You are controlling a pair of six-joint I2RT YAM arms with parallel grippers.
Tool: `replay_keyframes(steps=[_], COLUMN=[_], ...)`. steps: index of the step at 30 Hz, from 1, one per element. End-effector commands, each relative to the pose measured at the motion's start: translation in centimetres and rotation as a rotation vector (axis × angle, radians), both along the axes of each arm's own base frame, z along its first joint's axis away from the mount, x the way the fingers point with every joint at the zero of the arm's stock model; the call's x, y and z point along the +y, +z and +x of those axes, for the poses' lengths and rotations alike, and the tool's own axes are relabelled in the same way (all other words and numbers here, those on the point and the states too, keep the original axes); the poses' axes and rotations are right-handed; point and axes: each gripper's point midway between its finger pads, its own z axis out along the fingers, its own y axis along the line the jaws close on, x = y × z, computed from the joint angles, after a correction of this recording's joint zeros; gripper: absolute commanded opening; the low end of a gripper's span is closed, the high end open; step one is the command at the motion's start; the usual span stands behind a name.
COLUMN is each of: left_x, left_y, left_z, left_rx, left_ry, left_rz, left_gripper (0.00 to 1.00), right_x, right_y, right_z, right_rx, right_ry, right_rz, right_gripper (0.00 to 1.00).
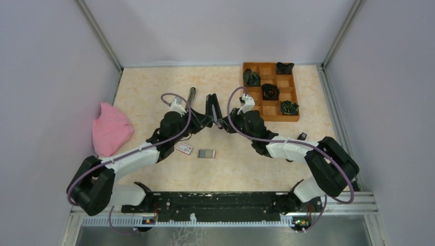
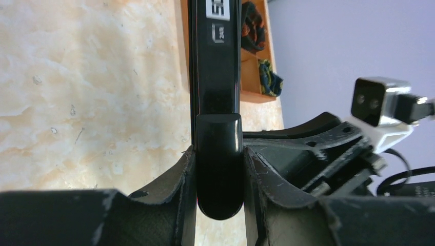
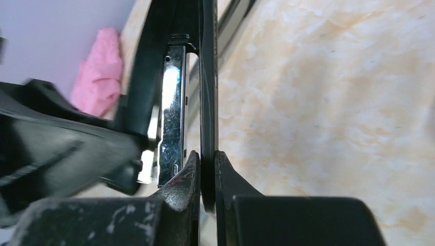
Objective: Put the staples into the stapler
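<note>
At the left edge of the overhead view a crumpled pink cloth (image 1: 110, 128) lies on the pale marbled tabletop (image 1: 154, 87), against the wall. Right of it the left arm reaches up toward the middle of the frame. Its left gripper (image 1: 207, 122) is clenched on the black stapler (image 1: 212, 105). The left wrist view shows both fingers (image 2: 179, 184) pressed against a rounded black end of the stapler (image 2: 215, 77), whose long body runs toward the top of that frame.

Below the grippers, in the lower middle of the overhead frame, the small white-and-red cardboard box (image 1: 183, 148) lies flat. Just to its right, close but apart from it, sits the flat silvery-grey rectangular block of staples (image 1: 206, 153). Both rest on the table and neither gripper touches them.

The stapler is held at the centre of the frame, between the two grippers. The right gripper (image 1: 224, 123) meets it from the right and is likewise clamped. In the right wrist view its fingers (image 3: 187, 177) pinch a thin black plate of the stapler (image 3: 208, 77), with a chrome magazine channel (image 3: 172, 113) exposed just left of that plate.

At the upper right stands a brown wooden compartment tray (image 1: 277, 118), with dark bundled items (image 1: 270, 91) in four of its cells.
</note>
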Motion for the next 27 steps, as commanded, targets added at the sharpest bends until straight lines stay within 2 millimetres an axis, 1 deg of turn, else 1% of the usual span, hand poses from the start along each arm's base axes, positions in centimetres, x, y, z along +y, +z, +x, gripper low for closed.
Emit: replay_keyframes(steps=[1,6,10,11,15,18,20,22,24,27], left_x=[1.4,3.6,5.7,6.7,9.5,10.8,11.4,11.7,12.1,12.4], left_y=[5.0,6.0,6.6,6.9,7.8,8.5,9.1,8.9,8.1,7.4], left_z=[-0.1,0.4,1.4,2.1,4.2,5.8,6.9,7.9,9.0,10.5], left_rx=[-0.091,-0.098,-0.106,-0.109,-0.135,-0.16,-0.172,-0.162,-0.14,-0.128], left_ry=[0.034,0.063,0.078,0.091,0.131,0.156,0.157,0.149,0.142,0.133], left_rz=[-0.099,-0.067,-0.018,-0.006,0.061,0.119,0.142,0.151,0.155,0.149], left_gripper=[0.0,0.0,0.0,0.0,0.0,0.01,0.02,0.01,0.01,0.01], right_x=[-4.1,-5.1,-4.8,-4.8,-4.8,-4.8,-4.8,-4.6,-4.4,-4.2], right_y=[0.1,0.6,1.1,1.3,1.9,2.7,3.5,4.2,4.9,6.2], right_z=[1.8,1.3,0.2,-0.2,-1.6,-2.9,-3.9,-4.9,-5.9,-7.3], right_rx=[-0.095,-0.129,-0.157,-0.169,-0.206,-0.24,-0.255,-0.266,-0.274,-0.293], right_ry=[-0.107,-0.098,-0.019,0.006,0.106,0.189,0.243,0.31,0.361,0.43], right_rz=[-0.118,-0.152,-0.177,-0.186,-0.227,-0.23,-0.22,-0.203,-0.185,-0.154], right_gripper=[0.0,0.0,0.0,0.0,0.0,0.0,0.0,0.0,0.0,0.0])
